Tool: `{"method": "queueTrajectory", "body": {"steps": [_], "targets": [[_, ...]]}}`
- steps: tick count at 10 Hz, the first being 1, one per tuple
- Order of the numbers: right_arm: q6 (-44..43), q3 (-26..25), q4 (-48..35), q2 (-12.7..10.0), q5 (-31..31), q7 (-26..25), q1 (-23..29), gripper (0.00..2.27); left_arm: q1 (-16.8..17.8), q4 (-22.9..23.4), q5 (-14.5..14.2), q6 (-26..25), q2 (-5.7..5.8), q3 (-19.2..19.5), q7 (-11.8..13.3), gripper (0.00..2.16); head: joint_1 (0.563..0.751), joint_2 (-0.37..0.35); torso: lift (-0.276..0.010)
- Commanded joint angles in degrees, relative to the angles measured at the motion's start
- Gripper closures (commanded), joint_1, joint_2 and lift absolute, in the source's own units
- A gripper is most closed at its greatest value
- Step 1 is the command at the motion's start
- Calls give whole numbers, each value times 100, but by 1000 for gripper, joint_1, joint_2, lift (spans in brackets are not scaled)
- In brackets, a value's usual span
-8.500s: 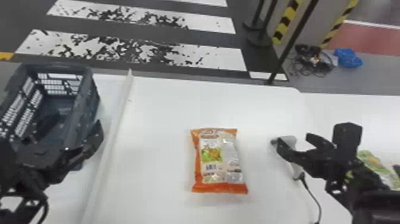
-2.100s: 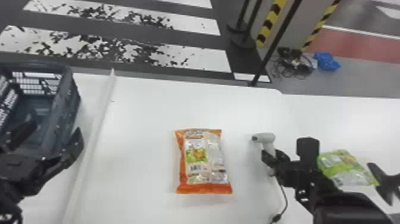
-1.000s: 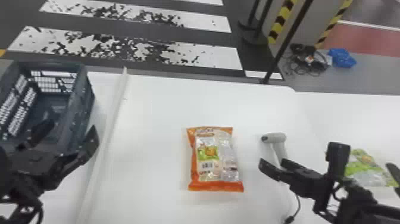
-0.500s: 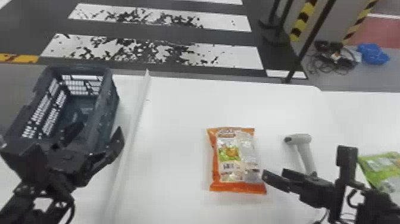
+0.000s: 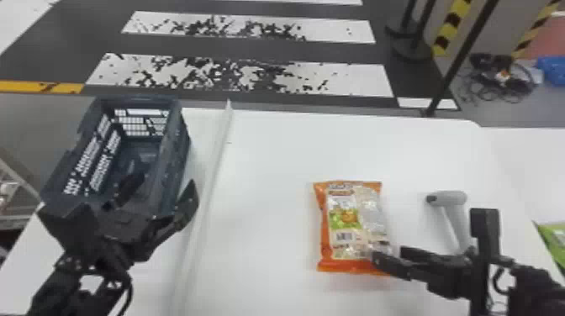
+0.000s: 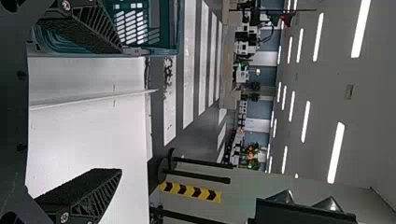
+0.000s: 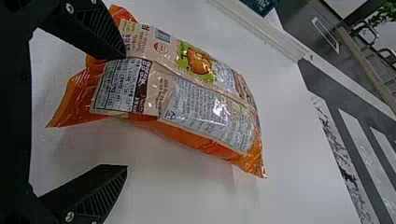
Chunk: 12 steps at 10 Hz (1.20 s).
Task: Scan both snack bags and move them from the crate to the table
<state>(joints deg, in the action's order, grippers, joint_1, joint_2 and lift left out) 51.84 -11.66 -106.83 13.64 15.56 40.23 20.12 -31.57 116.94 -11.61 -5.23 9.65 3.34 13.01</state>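
Right claw (image 5: 387, 253), fingers spread, hovers at the near end of the orange snack bag (image 5: 352, 227), pickup apparently in hand; closing likely comes next. Left claw (image 6: 122, 112) gapes by the crate (image 5: 178, 168).

Two snack bags are counted: one orange bag (image 5: 349, 218), one green bag (image 5: 557, 239), the latter partly seen. One crate (image 5: 178, 138) is logged; one scanner (image 5: 452, 198) is noted. Two grippers are tallied: left gripper (image 5: 163, 184), right gripper (image 5: 387, 254).
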Motion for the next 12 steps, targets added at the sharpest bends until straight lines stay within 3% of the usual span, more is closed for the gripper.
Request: {"method": "queueTrajectory", "body": {"steps": [1,2,3,4,8,12], "targets": [[-55,138,162,33,-80,55,-105,387,2,-5,-8,0,10,0,0,87,695,-12,-88],[-73,217,197,51,-220,143,-149,1021,2,-5,-8,0,19,0,0,87,695,-8,-88],[-38,314,224,86,-458,195,-211,1905,2,-5,-8,0,19,0,0,87,695,-1,-88],[-55,375,224,86,-651,231,-211,2256,2,-5,-8,0,19,0,0,87,695,2,-88],[-161,41,-260,68,-484,688,62,2253,2,-14,-8,0,10,0,0,87,695,9,-88],[-143,-1418,-805,-151,702,714,246,2253,2,-31,-8,0,1,0,0,87,695,-28,-88]]}}
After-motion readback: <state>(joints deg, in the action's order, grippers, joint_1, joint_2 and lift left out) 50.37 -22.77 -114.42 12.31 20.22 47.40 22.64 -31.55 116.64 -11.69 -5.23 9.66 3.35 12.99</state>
